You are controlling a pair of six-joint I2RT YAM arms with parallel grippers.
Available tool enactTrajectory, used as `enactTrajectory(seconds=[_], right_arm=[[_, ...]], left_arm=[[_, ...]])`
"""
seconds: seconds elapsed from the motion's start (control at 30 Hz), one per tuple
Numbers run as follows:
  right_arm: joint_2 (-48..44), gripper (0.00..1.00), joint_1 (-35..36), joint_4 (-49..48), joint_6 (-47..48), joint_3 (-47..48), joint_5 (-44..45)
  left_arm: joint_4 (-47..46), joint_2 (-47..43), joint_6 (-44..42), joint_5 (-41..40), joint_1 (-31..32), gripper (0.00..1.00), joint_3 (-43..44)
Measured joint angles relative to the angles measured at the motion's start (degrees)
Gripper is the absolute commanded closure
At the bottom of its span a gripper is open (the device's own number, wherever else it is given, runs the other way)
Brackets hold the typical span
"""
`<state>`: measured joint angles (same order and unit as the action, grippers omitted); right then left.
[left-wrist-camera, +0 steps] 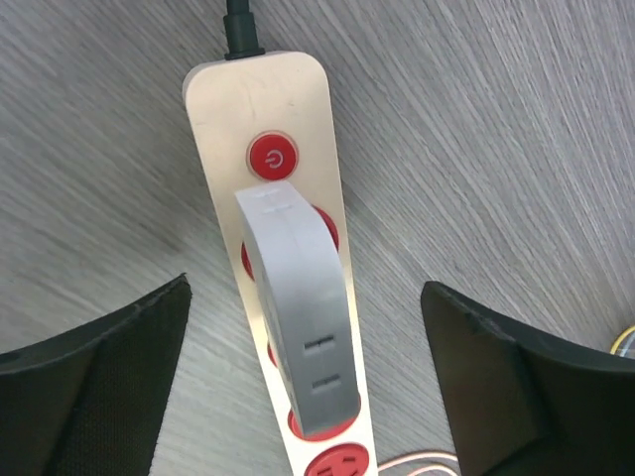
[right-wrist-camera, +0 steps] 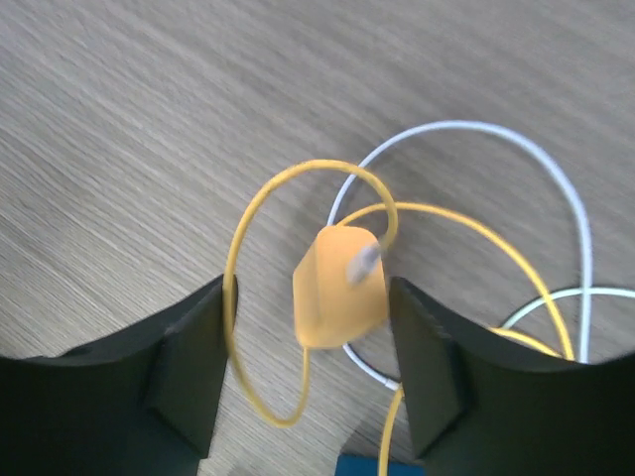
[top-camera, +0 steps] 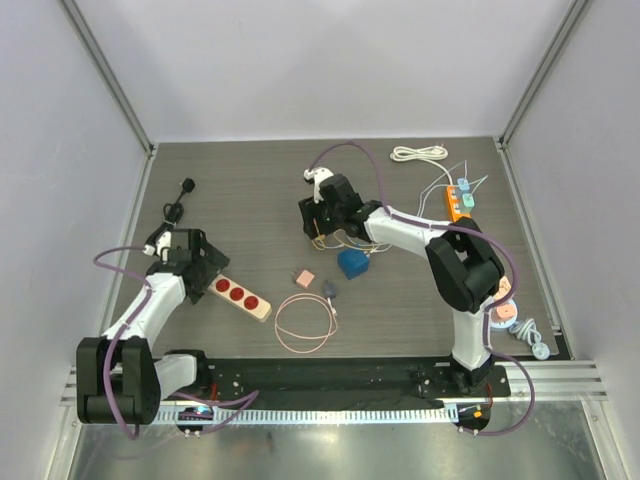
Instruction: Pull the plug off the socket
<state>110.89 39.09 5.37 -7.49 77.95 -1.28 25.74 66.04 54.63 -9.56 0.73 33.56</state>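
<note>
Left gripper (left-wrist-camera: 303,347) is spread wide, nothing grasped. Its fingers (left-wrist-camera: 99,387) are held apart from the cream power strip (left-wrist-camera: 223,109), found at 8 o'clock on the table (top-camera: 250,190). A grey plug (left-wrist-camera: 298,297) is seen on the strip's red sockets, at 6 o'clock of the power button (left-wrist-camera: 272,157). Right gripper (right-wrist-camera: 308,347) is released. The yellow plug (right-wrist-camera: 332,297) is seen blurred between its fingers, ungripped, prong up, ringed by yellow cable (right-wrist-camera: 238,248).

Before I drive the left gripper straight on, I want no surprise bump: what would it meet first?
Most likely the grey plug standing in the strip. It sits centred in the open left gripper and rises toward the camera, so it probably comes before the strip. Depth is hard to judge here.
</note>
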Motion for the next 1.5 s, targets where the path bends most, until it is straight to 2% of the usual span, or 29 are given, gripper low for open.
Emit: enactTrajectory(seconds=[0.23,0.33,0.53,0.77,1.03,1.13,1.5], right_arm=[[1.6,0.05,0.2,3.6,-0.6,0.3,1.5],[1.3,0.00,0.3,4.6,-0.1,0.2,4.3],[-4.3,0.00,3.4,6.4,2.3,-2.1,11.3],[-9.6,0.00,17.9,4.2,6.9,-2.2,17.0],[-6.6,0.00,30.8,-4.6,10.4,-7.5,17.2],[-4.9,0.00,32.5,-6.5,11.4,-8.4,16.8],[0.9,0.00,32.3,-10.7,11.7,-8.0,14.2]], left_arm=[[6.8,-6.1,-2.0,-2.1,0.0,0.00,4.6],[9.1,-10.3,-3.0,-3.2,0.0,0.04,6.5],[11.1,-11.4,-3.9,-3.5,-0.1,0.12,7.7],[11.3,-9.7,-3.6,-3.5,-0.1,0.17,7.6],[10.1,-8.8,-2.5,-3.3,-0.1,0.24,5.6],[9.5,-8.2,-2.5,-3.3,-0.1,0.27,5.1],[6.7,-4.2,-2.9,-2.8,-0.1,0.58,4.1]])
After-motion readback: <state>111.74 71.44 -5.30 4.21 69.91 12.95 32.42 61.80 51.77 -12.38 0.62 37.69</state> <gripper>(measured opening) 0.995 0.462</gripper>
